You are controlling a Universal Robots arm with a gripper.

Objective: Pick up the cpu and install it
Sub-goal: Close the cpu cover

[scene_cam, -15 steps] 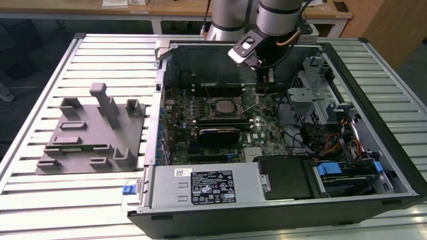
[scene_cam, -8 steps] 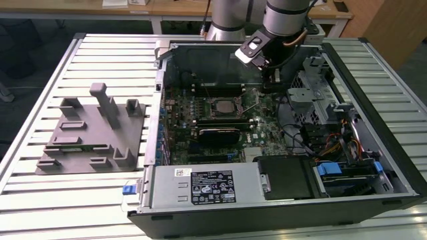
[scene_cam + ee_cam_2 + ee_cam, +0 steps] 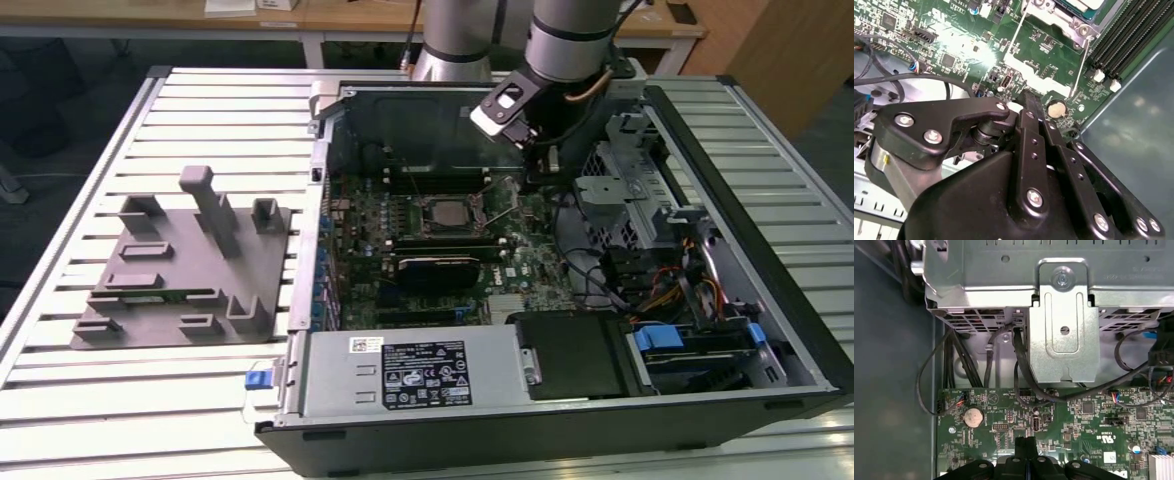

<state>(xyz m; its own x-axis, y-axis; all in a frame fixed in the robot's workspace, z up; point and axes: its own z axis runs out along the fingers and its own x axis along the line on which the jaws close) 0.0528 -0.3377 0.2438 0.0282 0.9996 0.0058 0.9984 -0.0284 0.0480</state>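
Note:
The cpu (image 3: 1085,4) shows as a silvery-white square with a tan edge, lying inside the metal-framed socket (image 3: 1051,17) on the green motherboard. In the exterior view the socket (image 3: 447,212) sits mid-board in the open computer case, with its thin wire lever (image 3: 502,213) raised. My gripper (image 3: 533,183) hangs low over the board just to the exterior view's right of the socket. Its black fingers are pressed together with nothing between them in both wrist views (image 3: 1026,96) (image 3: 1026,441). The tips hover near a coin battery (image 3: 973,416).
A metal drive cage (image 3: 1064,325) with black cables (image 3: 1024,370) stands close beside the gripper. Memory slots (image 3: 1126,40) run next to the socket. The power supply (image 3: 414,370) fills the case's near end. A grey parts fixture (image 3: 174,265) lies on the slatted table (image 3: 80,400), at the exterior view's left.

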